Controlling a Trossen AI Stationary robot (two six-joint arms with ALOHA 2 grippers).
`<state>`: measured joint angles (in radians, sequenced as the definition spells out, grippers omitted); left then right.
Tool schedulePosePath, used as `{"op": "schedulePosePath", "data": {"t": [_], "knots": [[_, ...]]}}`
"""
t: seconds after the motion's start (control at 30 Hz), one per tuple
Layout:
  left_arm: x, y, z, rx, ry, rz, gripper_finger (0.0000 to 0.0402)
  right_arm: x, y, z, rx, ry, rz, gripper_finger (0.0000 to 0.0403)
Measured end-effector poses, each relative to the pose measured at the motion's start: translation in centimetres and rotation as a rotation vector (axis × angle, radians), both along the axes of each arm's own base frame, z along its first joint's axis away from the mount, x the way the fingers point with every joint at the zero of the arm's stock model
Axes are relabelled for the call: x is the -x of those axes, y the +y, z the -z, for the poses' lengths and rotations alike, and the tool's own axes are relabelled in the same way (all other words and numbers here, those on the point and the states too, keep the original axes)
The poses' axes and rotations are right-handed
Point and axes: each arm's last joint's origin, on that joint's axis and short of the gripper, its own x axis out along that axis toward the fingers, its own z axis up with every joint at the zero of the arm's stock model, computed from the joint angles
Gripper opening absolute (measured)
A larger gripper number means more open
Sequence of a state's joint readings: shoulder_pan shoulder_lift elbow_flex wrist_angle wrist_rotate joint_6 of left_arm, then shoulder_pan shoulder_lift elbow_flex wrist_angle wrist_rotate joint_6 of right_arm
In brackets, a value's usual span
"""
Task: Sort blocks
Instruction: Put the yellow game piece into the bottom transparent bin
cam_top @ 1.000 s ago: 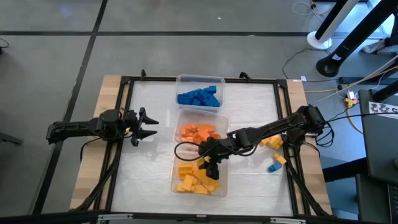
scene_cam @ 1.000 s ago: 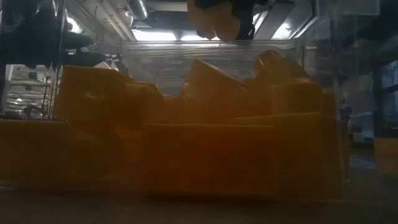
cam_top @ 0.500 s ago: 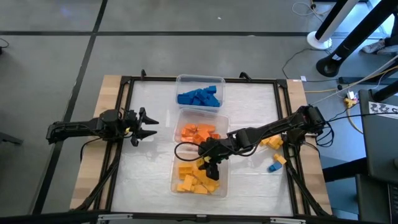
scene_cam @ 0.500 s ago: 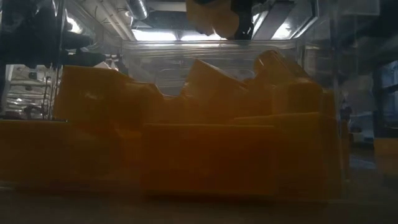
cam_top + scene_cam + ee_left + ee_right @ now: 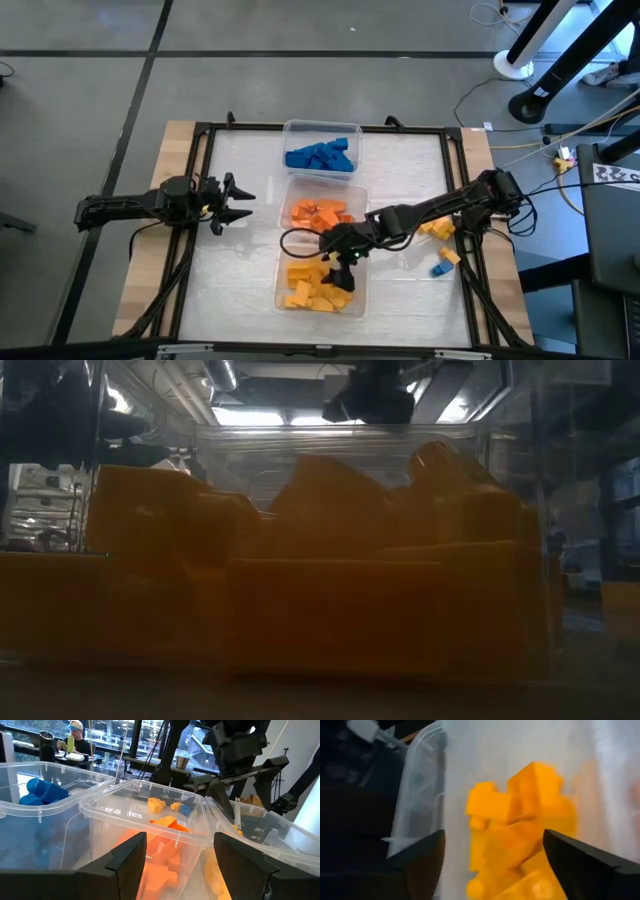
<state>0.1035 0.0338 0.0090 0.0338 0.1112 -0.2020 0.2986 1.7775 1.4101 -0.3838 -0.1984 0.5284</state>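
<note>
Yellow blocks (image 5: 313, 287) lie in the clear tub (image 5: 362, 292) near the front edge of the table (image 5: 240, 270), and the right tool (image 5: 343, 268) hangs over them with fingers spread and empty. Orange blocks (image 5: 320, 213) and blue blocks (image 5: 321, 156) fill two tubs toward the back edge. Near the left edge the left tool (image 5: 238, 203) waits, also open and empty.

free: bare worktop (image 5: 240, 270) left of tubs | blocked: three tubs (image 5: 322, 210) down centre, right gripper (image 5: 343, 262) over yellow tub | loose blocks (image 5: 441, 245) right edge
</note>
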Motion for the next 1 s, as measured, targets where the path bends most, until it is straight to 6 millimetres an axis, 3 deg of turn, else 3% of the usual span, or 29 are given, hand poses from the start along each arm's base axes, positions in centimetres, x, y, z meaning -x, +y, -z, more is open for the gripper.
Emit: {"op": "schedulePosePath", "data": {"t": [0.13, 0.3, 0.47, 0.73, 0.83, 1.0], "knots": [[0.0, 0.0, 0.0, 0.008, 0.000, 0.000, 0.0221, 0.7, -1.1, -0.4, -0.109, 0.110, 0.012, 0.0353], [0.0, 0.0, 0.0, 0.000, 0.000, 0.000, 0.0221, 3.2, -2.3, -3.2, -0.078, 0.145, 0.132, 0.0350], [0.0, 0.0, 0.0, 0.002, 0.002, 0.000, 0.0221, 7.8, -2.9, -6.1, 0.045, 0.193, 0.256, 0.0340], [0.0, 0.0, 0.0, 0.003, 0.005, 0.000, 0.0221, 14.9, -3.8, -6.5, 0.246, 0.591, 0.493, 0.0341], [0.0, 0.0, 0.1, 0.001, 0.006, 0.000, 0.0221, 16.6, -4.0, -6.2, 0.410, 0.736, 0.385, 0.0341], [0.0, 0.0, 0.1, 0.002, 0.006, 0.000, 0.0221, 16.0, -3.8, -4.7, 0.572, 0.656, 0.065, 0.0341]]}}
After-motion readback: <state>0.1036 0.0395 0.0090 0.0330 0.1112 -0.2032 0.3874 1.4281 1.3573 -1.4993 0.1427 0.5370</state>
